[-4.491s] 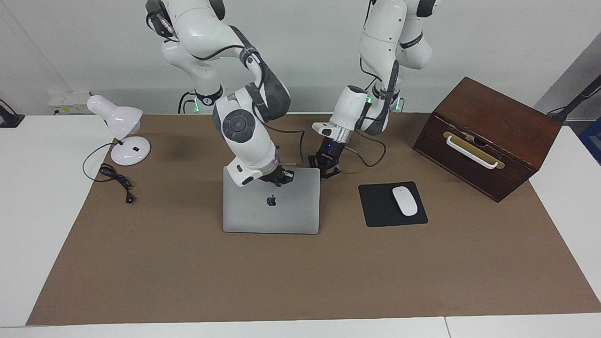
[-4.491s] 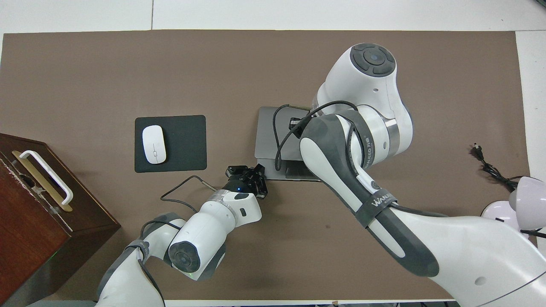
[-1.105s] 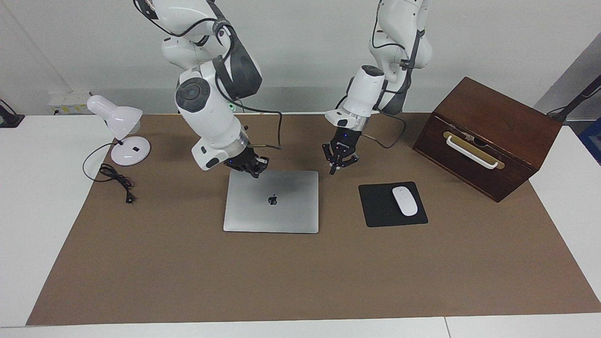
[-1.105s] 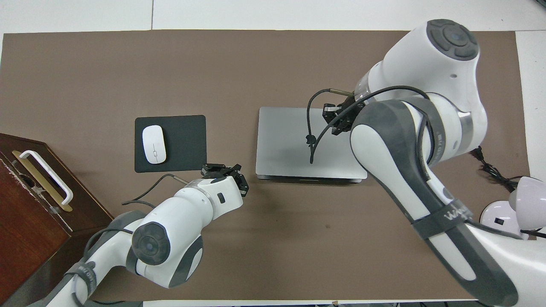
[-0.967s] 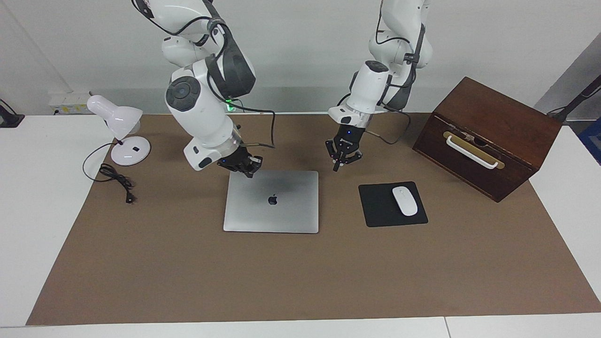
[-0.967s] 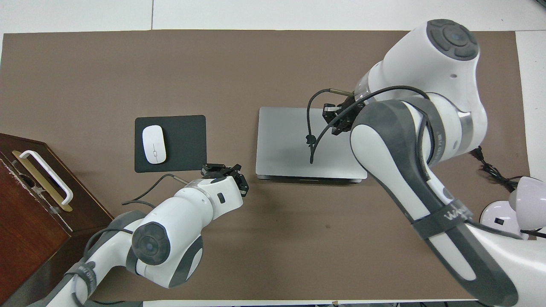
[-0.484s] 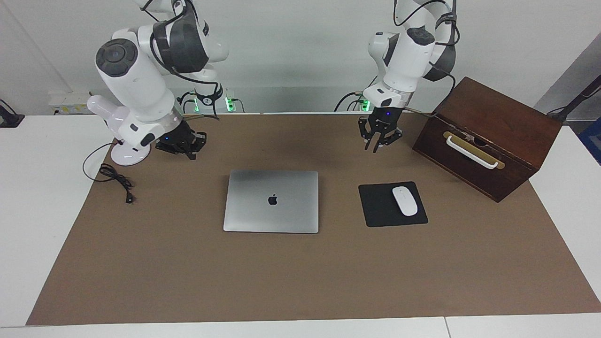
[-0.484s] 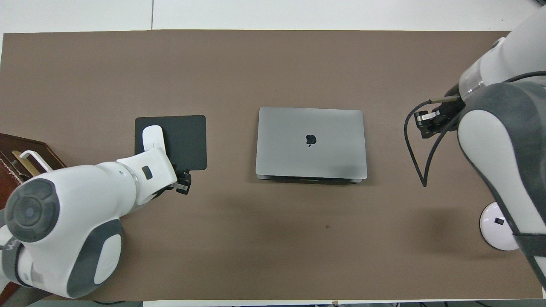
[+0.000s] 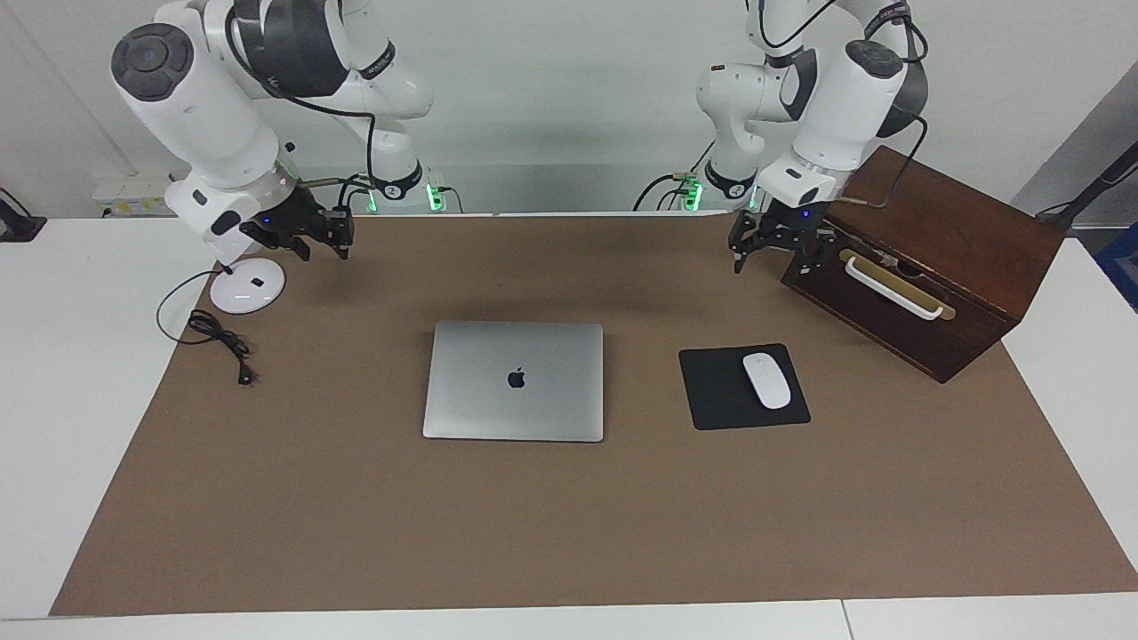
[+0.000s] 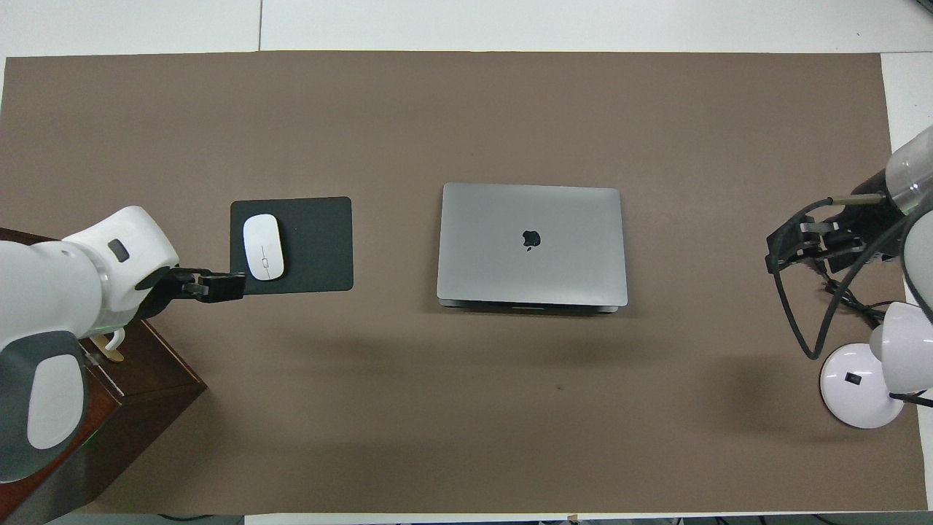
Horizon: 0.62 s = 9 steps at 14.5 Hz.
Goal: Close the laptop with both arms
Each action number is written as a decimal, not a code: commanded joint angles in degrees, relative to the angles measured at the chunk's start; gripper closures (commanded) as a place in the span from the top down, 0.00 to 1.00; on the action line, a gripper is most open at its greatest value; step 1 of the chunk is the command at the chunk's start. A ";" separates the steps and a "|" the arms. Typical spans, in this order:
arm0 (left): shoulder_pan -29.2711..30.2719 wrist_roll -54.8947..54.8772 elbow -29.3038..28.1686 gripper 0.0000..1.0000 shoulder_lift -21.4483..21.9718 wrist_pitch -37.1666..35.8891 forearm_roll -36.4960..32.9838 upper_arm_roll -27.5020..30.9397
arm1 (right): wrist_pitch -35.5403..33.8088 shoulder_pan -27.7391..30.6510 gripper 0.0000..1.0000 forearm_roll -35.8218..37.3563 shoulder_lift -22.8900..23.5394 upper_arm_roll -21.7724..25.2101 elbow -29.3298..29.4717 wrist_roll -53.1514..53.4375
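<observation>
While the brown mat (image 9: pixel 356 533) covers most of the white worktop (image 9: pixel 53 400), bare white strips show at both ends and along the edge farthest from the robots, and a plain pale wall (image 9: pixel 551 107) rises where the arms are mounted. At the right arm's end, the round base of a white desk lamp (image 9: pixel 247 286) stands on the edge of the mat, with its black cord (image 9: pixel 218 342) coiled on the worktop and the plug lying on the mat. The right claw (image 9: pixel 322 249) hangs in the air over the mat just beside the lamp base, its fingers spread and holding nothing. The laptop (image 9: pixel 516 382) lies flat in the middle of the mat with its lid down and the dark logo facing up, well apart from both claws. Toward the left arm's end, a black mouse pad (image 9: pixel 743 387) lies beside the laptop, and a white mouse (image 9: pixel 766 380) rests on it. The left claw (image 9: pixel 775 262) hangs nearer that end, over the mat close to the front of a dark wooden box (image 9: pixel 942 231), released and empty. The box stands closed at the mat's corner, nearer to the robots than the mouse pad, with a white handle (image 9: pixel 892 286) on a brass plate across its front. What it holds cannot be seen.
</observation>
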State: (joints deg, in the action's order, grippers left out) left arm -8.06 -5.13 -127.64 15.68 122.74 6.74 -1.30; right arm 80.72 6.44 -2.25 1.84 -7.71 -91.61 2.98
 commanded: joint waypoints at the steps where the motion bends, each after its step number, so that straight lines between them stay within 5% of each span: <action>1: 3.31 -0.05 3.44 1.00 -0.13 -1.80 -0.85 -0.64 | 0.58 1.21 1.00 0.58 -4.64 -0.55 -1.99 -1.49; 5: 7.52 0.03 6.25 1.00 -0.57 -2.85 -1.20 -0.64 | 0.58 2.43 1.00 0.67 -7.55 -0.46 -2.08 -8.04; 9: 8.77 0.47 15.28 1.00 -3.54 -12.85 -7.62 -0.72 | 0.31 4.90 1.00 0.40 -7.64 -0.46 -2.43 -9.84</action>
State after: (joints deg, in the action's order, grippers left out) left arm -0.11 -5.21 -118.92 15.33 115.70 1.85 -1.30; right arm 80.73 9.90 -2.25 -4.99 -7.67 -92.37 -5.40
